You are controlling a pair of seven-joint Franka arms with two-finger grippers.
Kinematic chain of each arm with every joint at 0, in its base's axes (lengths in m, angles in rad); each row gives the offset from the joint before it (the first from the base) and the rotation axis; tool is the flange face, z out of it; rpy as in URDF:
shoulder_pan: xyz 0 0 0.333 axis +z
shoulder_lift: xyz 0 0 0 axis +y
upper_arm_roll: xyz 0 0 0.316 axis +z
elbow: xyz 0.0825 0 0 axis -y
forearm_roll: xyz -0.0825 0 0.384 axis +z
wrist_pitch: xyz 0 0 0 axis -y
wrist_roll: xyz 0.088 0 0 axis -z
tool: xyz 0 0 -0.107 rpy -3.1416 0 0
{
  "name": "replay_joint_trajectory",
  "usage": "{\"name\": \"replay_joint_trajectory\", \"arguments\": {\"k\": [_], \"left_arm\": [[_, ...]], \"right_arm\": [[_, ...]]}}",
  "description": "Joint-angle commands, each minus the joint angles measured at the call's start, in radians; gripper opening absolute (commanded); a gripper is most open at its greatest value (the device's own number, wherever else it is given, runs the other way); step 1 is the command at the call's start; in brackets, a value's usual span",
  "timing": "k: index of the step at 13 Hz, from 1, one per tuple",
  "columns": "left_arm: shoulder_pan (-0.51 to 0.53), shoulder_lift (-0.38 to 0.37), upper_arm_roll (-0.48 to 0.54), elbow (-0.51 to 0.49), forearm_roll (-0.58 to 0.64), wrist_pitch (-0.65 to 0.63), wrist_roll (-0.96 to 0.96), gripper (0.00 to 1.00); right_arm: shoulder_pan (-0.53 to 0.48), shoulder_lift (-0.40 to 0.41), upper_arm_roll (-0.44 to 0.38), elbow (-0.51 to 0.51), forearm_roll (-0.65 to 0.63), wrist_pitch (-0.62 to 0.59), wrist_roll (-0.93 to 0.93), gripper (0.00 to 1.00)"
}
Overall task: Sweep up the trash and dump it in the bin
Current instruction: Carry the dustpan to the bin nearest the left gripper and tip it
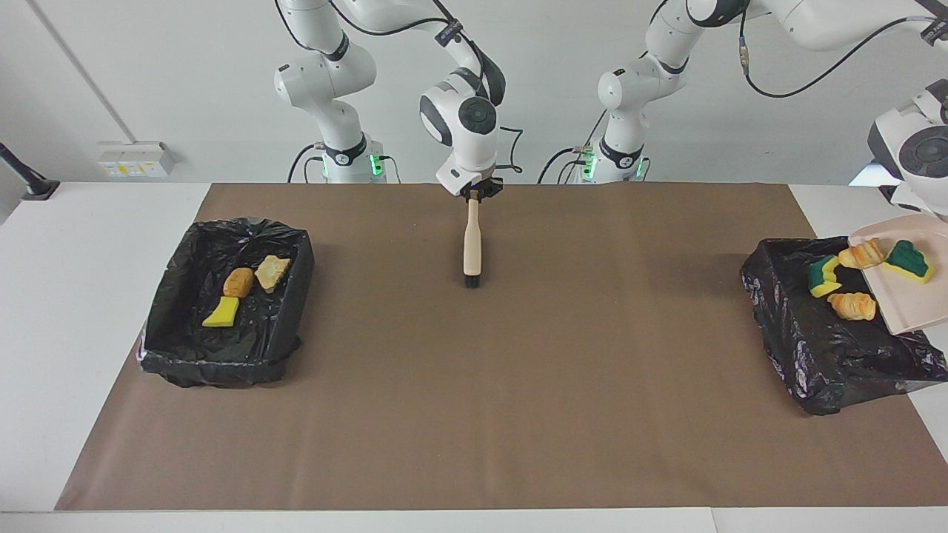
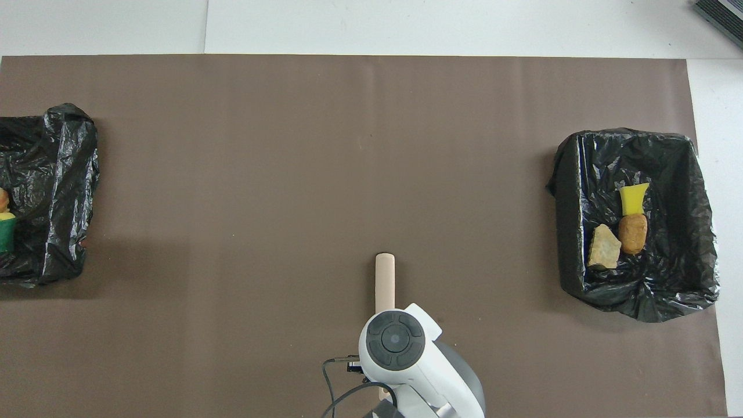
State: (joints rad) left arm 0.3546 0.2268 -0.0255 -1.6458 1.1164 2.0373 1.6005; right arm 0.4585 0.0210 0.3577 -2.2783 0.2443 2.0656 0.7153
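The beige dustpan [image 1: 907, 303] hangs tilted over the black-bagged bin [image 1: 822, 363] at the left arm's end, carried by the left arm's hand [image 1: 922, 148]; that gripper itself is hidden at the picture's edge. A bread lump [image 1: 863, 254] and a green sponge scrap [image 1: 908, 260] lie on the pan. Another sponge scrap [image 1: 822, 275] and a bread lump [image 1: 852, 305] are off its lip, in the bin. My right gripper [image 1: 478, 192] is at the handle end of the beige brush [image 1: 470, 248], whose bristles rest on the mat.
A second black-bagged bin [image 1: 170, 355] [image 2: 667, 290] stands at the right arm's end and holds a yellow sponge scrap [image 1: 221, 314], an orange lump [image 1: 238, 282] and a tan lump [image 1: 272, 272]. A brown mat [image 1: 474, 407] covers the table.
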Motion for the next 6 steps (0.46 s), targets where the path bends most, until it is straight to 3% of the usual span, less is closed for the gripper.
{"name": "replay_joint_trajectory", "arguments": {"k": [1,6], "left_arm": [[-0.063,-0.069,0.012,-0.020,0.084,-0.116,-0.020,0.00],[-0.192,-0.124,-0.001,-0.011,0.024,-0.287,-0.025,0.00]], "right_arm": [[-0.015,0.042,0.004,0.057,-0.025,0.013,-0.011,1.00],[-0.136,0.028,0.000,0.146,-0.190,0.004,-0.020,1.00]]}}
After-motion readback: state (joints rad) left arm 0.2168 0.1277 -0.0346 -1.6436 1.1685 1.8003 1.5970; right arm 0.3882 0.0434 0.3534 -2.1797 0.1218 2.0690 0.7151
